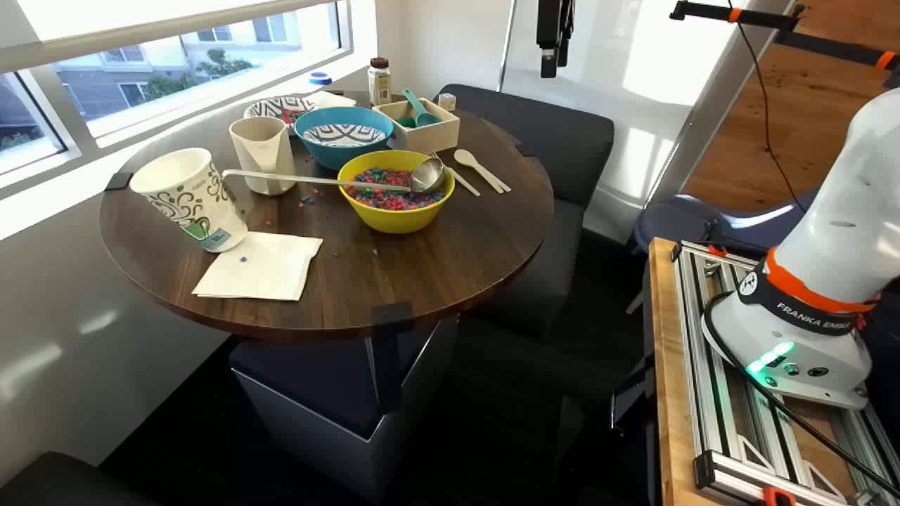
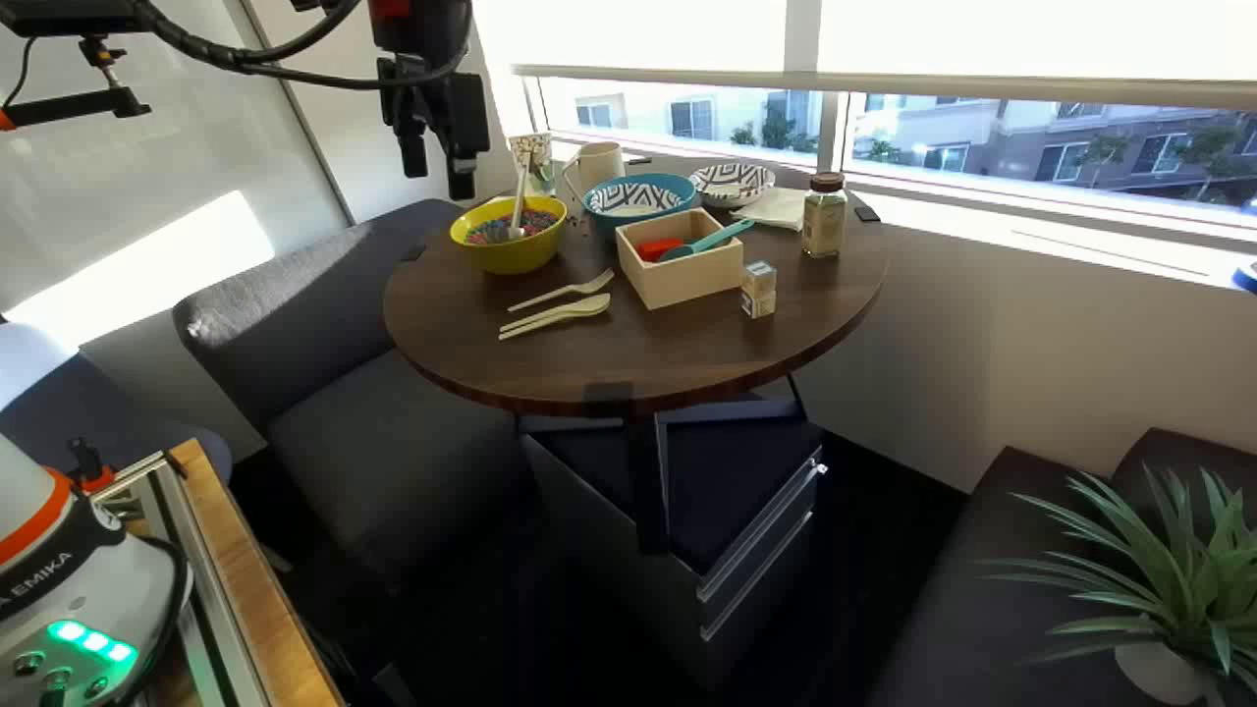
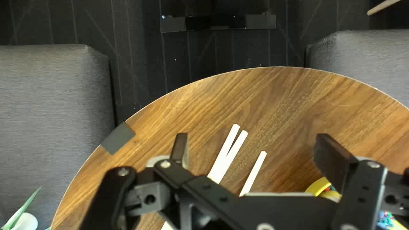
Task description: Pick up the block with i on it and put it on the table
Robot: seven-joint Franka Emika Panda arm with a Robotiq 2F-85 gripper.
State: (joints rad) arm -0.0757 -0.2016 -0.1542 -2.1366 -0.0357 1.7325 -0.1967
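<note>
Hanging wide apart, the fingers hold nothing; on the desk, a small container stands just beside the box, markings unreadable.

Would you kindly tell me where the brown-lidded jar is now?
In an exterior view, the brown-lidded jar stands upright on the right part of the table, right of the wooden box and near the white napkin.

We take this for a dining corner, of home or office we cannot tell: below the gripper is a round table with a yellow bowl, cutlery and a paper cup; lower down, a padded chair; across from the gripper, a window.
</note>
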